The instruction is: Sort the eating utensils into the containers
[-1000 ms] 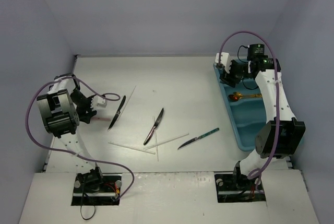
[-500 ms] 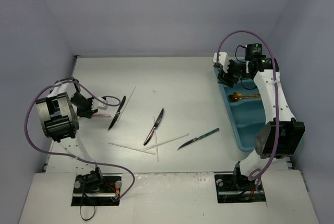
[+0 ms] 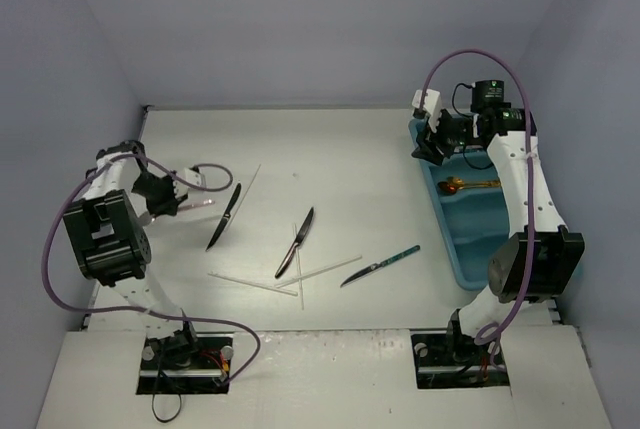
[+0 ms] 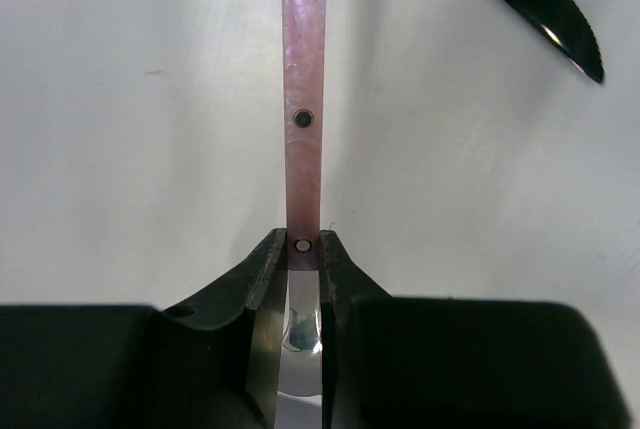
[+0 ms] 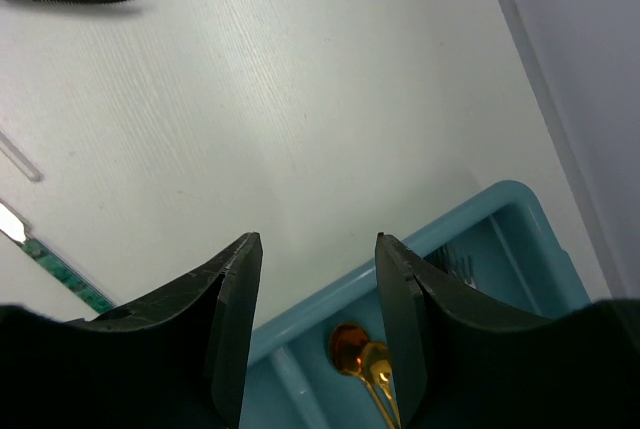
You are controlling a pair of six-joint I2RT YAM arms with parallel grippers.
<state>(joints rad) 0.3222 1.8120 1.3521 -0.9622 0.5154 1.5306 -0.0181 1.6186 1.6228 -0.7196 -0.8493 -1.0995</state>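
Your left pincer (image 4: 303, 247) is pinched shut on the pink-handled utensil (image 4: 303, 99), at its narrow neck — the handle juts straight ahead, so it may swivel or slip when lifted. Your right pincer (image 5: 318, 254) hangs half open, empty, over the tray (image 5: 470, 217).

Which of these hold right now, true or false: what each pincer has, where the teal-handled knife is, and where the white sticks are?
1. The left pincer is clamped on a pink-handled utensil. True.
2. The right pincer holds a gold spoon. False: it is open and empty, and the gold spoon lies in the tray.
3. The teal-handled knife lies in the tray. False: it lies on the table, apart from the tray.
4. White sticks lie on the table. True.
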